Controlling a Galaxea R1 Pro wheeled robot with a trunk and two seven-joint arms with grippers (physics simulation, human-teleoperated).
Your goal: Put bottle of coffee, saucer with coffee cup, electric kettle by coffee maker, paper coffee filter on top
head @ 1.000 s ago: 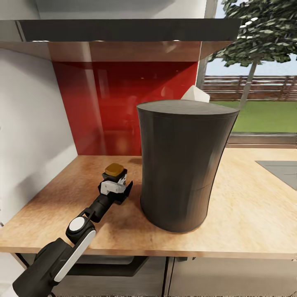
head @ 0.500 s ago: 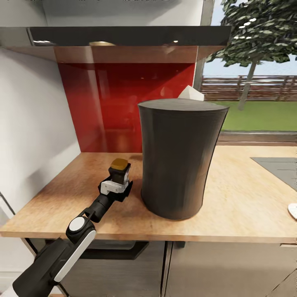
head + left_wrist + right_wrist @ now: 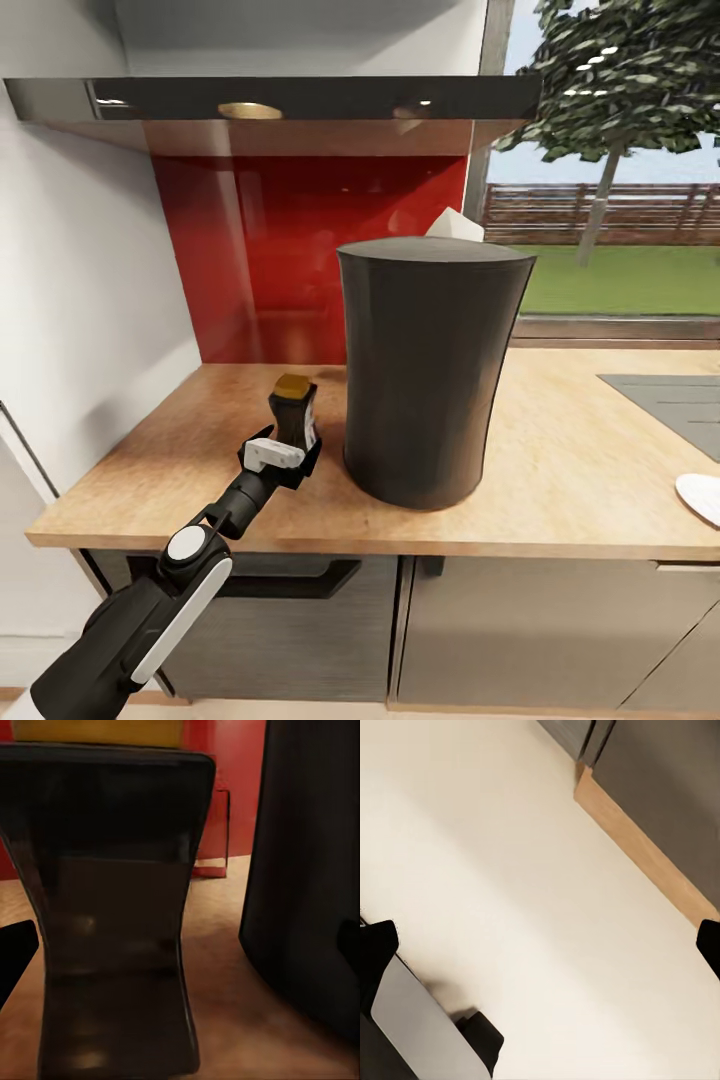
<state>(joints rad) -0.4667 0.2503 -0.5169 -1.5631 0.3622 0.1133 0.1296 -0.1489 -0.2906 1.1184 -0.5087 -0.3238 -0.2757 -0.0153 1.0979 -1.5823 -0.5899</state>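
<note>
Camera back; bottle of coffee beside coffee maker.

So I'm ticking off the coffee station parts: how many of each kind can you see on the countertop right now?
Coffee maker: 1
Bottle of coffee: 1, standing beside the coffee maker, between the left gripper fingers
Paper coffee filter: 1, white corner showing above the coffee maker's top
White plate-like thing: 1, cut off at the picture's edge, maybe the saucer
Total: 4
</note>
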